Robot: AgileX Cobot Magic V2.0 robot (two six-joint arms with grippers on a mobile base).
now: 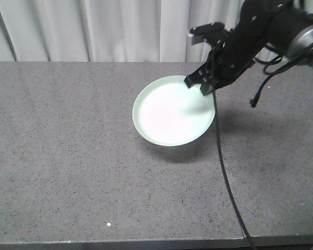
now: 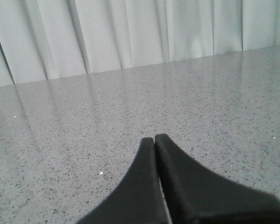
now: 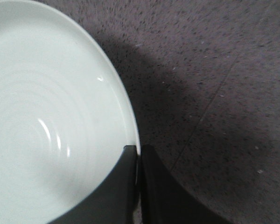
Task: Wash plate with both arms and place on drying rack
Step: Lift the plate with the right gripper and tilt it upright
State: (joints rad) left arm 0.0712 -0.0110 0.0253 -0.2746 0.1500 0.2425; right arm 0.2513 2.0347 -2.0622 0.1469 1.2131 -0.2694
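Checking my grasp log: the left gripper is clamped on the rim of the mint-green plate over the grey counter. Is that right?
Not quite. It is the right gripper that is clamped on the rim of the plate, as the right wrist-mounted view shows. The left gripper has its jaws shut on nothing, with only bare counter ahead. The rest stands.

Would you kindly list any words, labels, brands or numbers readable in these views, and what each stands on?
None: no text can be read in any view.
The plate, the speckled countertop, the curtain, the right gripper and the left gripper show no lettering or markings.
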